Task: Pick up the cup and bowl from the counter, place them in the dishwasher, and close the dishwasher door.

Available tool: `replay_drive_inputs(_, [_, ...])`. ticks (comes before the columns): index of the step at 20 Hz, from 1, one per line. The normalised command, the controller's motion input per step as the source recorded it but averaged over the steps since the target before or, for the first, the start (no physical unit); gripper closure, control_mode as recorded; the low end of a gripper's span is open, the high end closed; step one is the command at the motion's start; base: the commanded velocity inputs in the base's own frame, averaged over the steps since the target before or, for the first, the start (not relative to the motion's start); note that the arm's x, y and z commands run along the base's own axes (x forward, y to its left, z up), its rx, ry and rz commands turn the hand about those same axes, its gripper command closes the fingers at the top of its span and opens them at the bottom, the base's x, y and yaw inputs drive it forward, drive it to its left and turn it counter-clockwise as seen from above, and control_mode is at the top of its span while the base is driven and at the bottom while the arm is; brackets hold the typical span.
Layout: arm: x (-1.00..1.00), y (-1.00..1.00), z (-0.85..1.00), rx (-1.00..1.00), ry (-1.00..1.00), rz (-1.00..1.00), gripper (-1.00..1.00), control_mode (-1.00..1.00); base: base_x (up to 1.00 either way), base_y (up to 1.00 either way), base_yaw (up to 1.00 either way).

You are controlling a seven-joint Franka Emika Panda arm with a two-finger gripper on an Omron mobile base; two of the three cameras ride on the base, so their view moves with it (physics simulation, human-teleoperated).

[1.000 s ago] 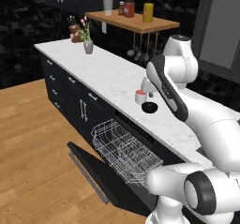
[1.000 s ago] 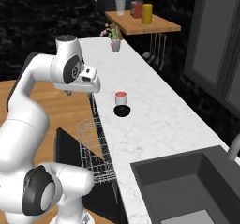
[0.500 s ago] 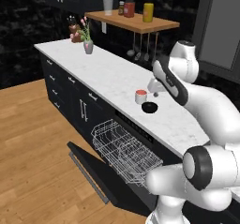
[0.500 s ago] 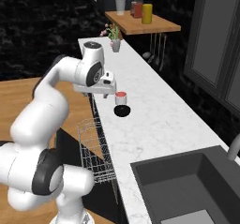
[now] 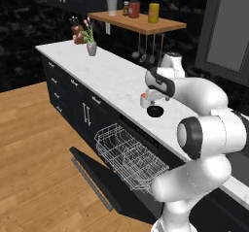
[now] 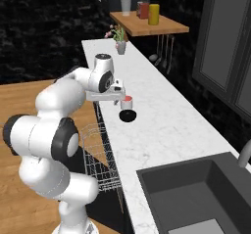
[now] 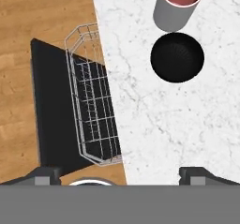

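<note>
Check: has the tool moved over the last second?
Yes. In the right base view the tool has swung from the counter's front edge in toward the cup and black bowl, which stayed put.

The red-topped cup (image 7: 178, 3) stands upright touching the black bowl (image 7: 177, 57) on the counter (image 7: 159, 124), dishwasher door (image 5: 104, 187) open.

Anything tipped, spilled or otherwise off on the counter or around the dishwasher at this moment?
Nothing stands out. The cup stands upright beside the bowl on the counter, nothing spilled. The dishwasher door hangs open with the rack pulled out, as loading needs.
</note>
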Motion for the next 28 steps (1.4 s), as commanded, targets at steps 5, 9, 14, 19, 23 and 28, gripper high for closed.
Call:
replay_drive_inputs(5, [0.84,0.10,-0.63,-0.17,0.06,0.02,-1.00,-1.00,0.00,0.00,0.00])
replay_drive_inputs(9, [0.81,0.00,-0.55,-0.12,0.05,0.00,-1.00,-1.00,0.00,0.00,0.00])
replay_drive_inputs(14, [0.79,0.00,-0.55,-0.08,0.03,0.00,-1.00,-1.00,0.00,0.00,0.00])
replay_drive_inputs(19, [0.63,-0.07,-0.51,-0.01,0.02,0.00,-1.00,-1.00,0.00,0.00,0.00])
replay_drive_inputs(23, [0.52,-0.30,-0.48,0.00,0.00,0.00,-1.00,-1.00,0.00,0.00,0.00])
replay_drive_inputs(28, [0.22,-0.41,-0.44,0.00,0.00,0.00,-1.00,-1.00,0.00,0.00,0.00])
